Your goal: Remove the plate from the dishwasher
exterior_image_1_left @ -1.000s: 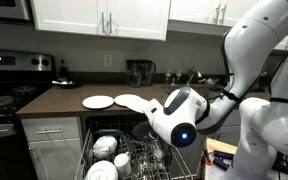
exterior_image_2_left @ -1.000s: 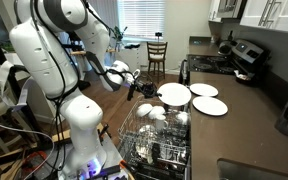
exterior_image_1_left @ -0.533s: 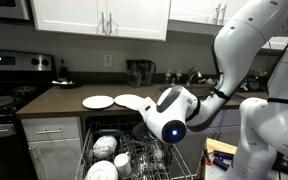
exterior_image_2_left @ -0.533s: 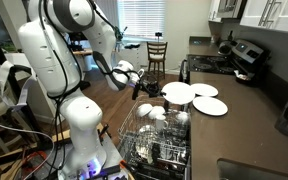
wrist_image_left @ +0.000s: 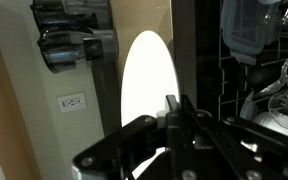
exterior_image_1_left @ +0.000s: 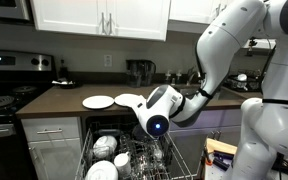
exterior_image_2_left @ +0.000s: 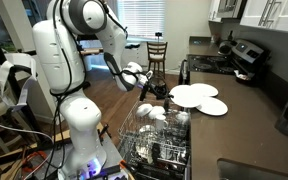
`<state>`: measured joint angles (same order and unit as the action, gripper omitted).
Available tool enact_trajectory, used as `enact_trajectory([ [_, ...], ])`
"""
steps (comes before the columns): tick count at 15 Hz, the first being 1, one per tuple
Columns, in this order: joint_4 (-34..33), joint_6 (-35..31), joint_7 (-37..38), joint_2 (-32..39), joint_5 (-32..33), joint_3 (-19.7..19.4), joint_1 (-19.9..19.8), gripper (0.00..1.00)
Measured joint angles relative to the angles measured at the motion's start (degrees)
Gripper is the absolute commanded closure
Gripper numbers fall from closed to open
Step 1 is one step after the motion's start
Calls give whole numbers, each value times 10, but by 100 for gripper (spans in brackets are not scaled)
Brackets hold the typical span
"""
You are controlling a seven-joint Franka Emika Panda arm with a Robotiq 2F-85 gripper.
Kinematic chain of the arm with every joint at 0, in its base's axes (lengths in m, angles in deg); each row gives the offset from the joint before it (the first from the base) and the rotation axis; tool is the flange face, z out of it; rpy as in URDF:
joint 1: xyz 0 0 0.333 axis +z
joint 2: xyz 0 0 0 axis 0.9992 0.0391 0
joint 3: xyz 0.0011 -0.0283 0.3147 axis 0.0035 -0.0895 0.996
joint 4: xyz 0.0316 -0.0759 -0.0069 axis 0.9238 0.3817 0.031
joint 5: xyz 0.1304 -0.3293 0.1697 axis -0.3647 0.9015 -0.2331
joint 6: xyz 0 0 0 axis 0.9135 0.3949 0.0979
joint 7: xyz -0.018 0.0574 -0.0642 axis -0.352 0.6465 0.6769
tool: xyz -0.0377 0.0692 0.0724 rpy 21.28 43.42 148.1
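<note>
Pinching the plate [exterior_image_2_left: 187, 97] by its rim in shut jaws, the gripper [wrist_image_left: 177, 106] holds it over the counter [exterior_image_2_left: 256, 112] edge, dishwasher [exterior_image_2_left: 154, 150] at its 7 o'clock, where a low or tilted set-down could knock the resting plates [exterior_image_2_left: 216, 107] at 3 o'clock.

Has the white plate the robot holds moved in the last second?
Yes. The held plate shifted farther over the countertop, toward the resting plate beside it.
</note>
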<state>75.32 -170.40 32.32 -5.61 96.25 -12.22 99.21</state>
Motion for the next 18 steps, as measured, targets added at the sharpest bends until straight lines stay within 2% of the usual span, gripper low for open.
enact_trajectory([
  [7, -43, -15, -23, 41, 2, -14, -20, 98],
  [18, -68, -40, -59, 51, 2, -24, -32, 98],
])
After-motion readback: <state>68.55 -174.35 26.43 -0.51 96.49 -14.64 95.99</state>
